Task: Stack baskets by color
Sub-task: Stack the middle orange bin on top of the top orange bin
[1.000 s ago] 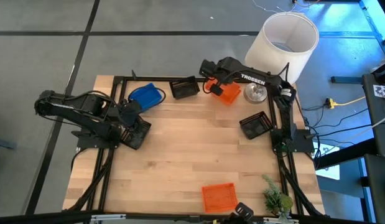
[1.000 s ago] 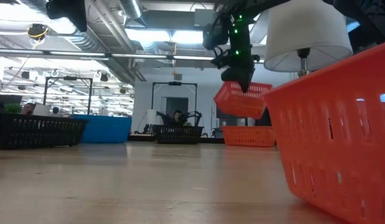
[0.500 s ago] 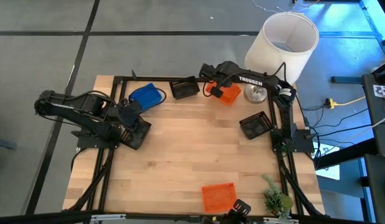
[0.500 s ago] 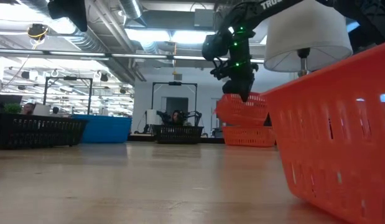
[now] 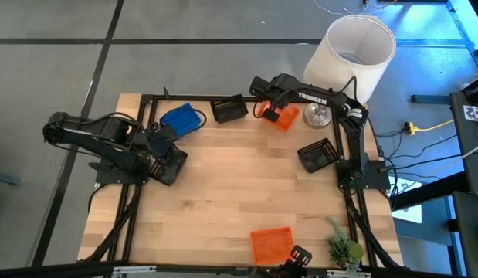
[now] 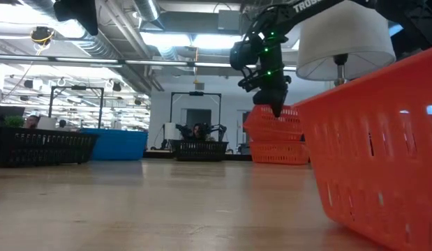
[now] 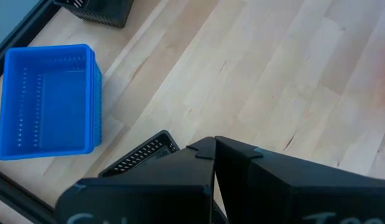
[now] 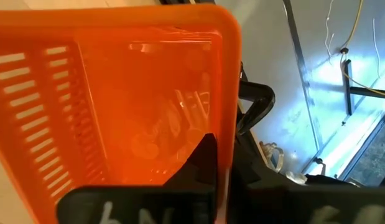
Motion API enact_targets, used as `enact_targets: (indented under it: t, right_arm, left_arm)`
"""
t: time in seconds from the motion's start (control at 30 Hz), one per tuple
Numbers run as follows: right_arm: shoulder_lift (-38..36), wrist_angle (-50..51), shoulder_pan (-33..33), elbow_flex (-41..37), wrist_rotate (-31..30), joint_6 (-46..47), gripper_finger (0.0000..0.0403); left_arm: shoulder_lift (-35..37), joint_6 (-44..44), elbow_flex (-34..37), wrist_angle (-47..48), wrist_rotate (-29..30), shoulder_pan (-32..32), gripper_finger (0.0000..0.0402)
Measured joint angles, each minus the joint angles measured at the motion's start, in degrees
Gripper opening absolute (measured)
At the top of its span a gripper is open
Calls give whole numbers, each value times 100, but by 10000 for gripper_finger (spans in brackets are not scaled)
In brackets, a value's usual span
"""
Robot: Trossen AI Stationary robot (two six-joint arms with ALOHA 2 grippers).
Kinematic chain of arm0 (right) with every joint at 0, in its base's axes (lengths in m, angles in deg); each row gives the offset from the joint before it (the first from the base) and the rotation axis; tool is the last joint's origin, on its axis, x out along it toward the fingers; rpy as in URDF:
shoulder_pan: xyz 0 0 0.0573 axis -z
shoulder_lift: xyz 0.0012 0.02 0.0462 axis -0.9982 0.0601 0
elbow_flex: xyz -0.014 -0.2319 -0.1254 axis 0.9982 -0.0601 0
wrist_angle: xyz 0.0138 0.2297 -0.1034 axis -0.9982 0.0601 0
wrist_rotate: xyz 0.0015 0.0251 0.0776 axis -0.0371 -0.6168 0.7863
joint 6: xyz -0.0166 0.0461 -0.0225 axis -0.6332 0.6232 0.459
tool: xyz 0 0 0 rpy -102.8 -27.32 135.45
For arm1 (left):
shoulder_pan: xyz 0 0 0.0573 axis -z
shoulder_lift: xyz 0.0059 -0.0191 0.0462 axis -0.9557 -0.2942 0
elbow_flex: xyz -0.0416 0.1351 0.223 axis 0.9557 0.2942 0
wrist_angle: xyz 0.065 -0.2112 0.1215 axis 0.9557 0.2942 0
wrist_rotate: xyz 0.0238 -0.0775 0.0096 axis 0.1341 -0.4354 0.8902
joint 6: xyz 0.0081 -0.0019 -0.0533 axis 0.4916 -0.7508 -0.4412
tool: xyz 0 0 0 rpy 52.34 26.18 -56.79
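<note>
Your right gripper is clamping its jaws on the rim of an orange basket, holding it just beside the white lampshade, right over another orange basket sitting on the bench. Your left gripper is waiting with jaws closed and empty, far across the bench from the lampshade, next to a blue basket.
</note>
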Motion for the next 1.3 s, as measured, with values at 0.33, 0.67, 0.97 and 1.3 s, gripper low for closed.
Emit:
enact_targets:
  t: [0.33, 0.67, 0.97, 1.3]
  right_arm:
    - [-8, -96, 31, -62, -56, 20, 0]
    - [-7, -248, 54, -567, 395, 36, 0]
    - [-7, -215, -127, -493, 2060, 44, 0]
    - [-7, -216, -575, -494, 2489, 192, 0]
  left_arm:
    - [-1, 0, 0, 0, 0, 0, 0]
    - [-1, 1, 0, 0, -2, 1, 0]
    - [-1, 1, 0, 0, -3, -1, 0]
    - [1, 1, 0, 0, -4, -1, 0]
